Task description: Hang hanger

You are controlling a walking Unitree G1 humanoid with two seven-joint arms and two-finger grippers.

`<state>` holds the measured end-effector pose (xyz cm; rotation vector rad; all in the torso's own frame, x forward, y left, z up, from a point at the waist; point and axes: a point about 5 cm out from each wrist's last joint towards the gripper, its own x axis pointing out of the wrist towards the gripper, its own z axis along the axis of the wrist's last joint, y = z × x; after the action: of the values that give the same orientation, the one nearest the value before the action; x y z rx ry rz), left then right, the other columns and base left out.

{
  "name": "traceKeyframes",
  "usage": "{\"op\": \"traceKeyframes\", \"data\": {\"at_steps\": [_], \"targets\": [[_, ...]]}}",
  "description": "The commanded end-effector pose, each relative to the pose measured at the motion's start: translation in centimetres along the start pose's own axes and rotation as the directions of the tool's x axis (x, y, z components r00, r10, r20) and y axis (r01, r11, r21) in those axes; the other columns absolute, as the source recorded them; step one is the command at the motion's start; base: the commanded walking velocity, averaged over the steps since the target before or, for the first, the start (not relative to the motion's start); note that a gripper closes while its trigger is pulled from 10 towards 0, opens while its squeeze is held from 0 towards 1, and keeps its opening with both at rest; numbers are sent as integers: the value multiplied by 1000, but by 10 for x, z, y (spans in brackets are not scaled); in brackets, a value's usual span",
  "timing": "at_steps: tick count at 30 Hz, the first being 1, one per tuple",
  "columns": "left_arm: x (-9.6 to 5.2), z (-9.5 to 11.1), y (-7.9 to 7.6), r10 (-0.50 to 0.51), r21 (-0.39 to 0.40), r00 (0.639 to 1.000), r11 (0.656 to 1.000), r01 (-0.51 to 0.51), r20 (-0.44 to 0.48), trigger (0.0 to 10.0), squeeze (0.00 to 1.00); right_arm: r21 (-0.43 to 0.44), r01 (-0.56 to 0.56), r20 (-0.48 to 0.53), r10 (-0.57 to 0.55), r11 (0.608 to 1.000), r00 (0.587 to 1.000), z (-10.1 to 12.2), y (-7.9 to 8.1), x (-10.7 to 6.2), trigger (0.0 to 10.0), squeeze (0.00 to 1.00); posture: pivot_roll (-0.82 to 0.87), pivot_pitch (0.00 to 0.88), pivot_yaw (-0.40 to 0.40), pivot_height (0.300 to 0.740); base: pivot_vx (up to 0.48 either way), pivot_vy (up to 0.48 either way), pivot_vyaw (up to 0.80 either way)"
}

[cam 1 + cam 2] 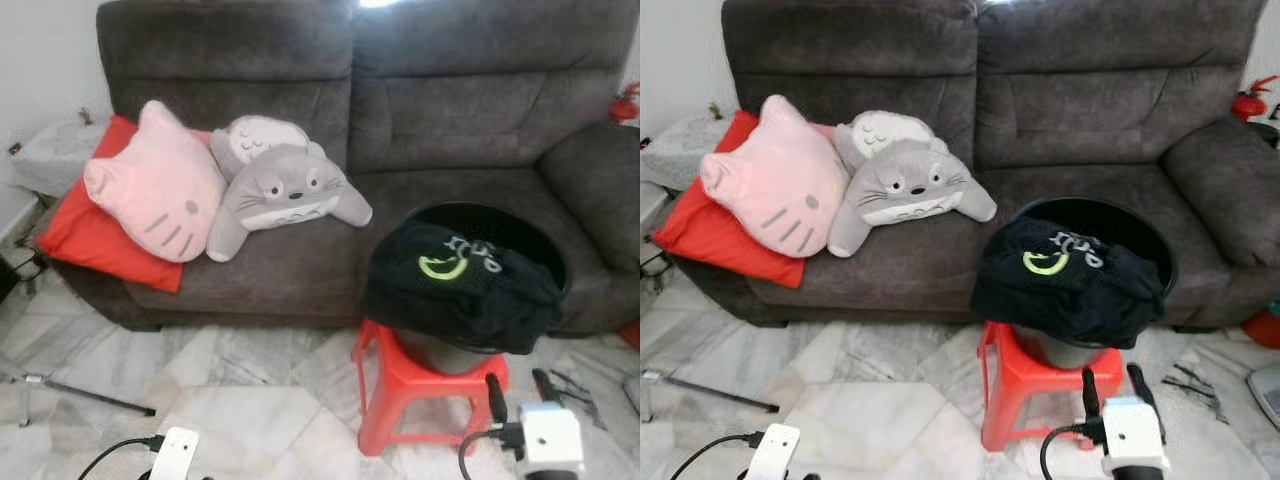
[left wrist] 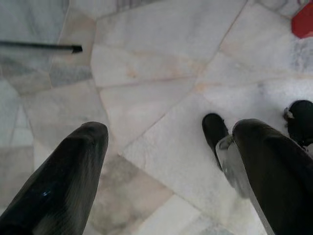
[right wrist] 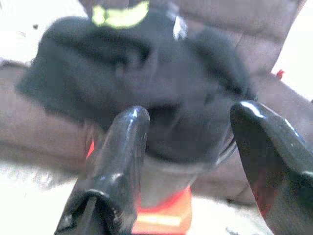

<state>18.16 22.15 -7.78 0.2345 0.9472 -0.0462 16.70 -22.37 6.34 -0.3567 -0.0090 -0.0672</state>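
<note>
A black garment [image 1: 462, 282] with a green logo lies draped over a round black basket [image 1: 545, 245], which stands on a red plastic stool [image 1: 425, 395] in front of the sofa. My right gripper [image 1: 520, 392] is low at the stool's right front corner. It is open with nothing between its fingers and points up at the garment [image 3: 146, 73]. My left gripper [image 2: 171, 132] hangs open over the marble floor, holding nothing. Its white wrist [image 1: 175, 455] is at the bottom left.
A dark grey sofa [image 1: 450, 120] carries a pink cat cushion [image 1: 155, 185], a grey plush toy [image 1: 285, 190] and a red cushion [image 1: 85, 235]. A thin black rod [image 1: 95, 398] lies on the marble floor [image 1: 260, 390] at the left. A red object [image 1: 627, 103] sits by the right armrest.
</note>
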Motion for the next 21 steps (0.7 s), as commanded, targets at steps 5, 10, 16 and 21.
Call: {"op": "traceKeyframes", "data": {"at_steps": [5,10,16,21], "targets": [[0,-4,0,0,19,1000,1000,1,-24,10000,0,106,-22,13,21,994,1000,23,0,29,10000,0,-187,0,52,740,0,0,0],[0,-4,-1,1,12,1000,1000,-1,-20,10000,0,281,58,-122,-25,958,992,9,-1,46,10000,722,-153,0,28,740,0,0,0],[-1,-6,-2,7,-3,1000,1000,-8,-21,10000,0,316,-54,-107,92,947,990,18,7,70,10000,784,-133,0,5,740,0,0,0],[-1,-8,-2,8,-10,1000,1000,-8,-22,10000,0,312,-47,-145,96,949,985,12,7,70,10000,0,-126,0,4,740,0,0,0]]}}
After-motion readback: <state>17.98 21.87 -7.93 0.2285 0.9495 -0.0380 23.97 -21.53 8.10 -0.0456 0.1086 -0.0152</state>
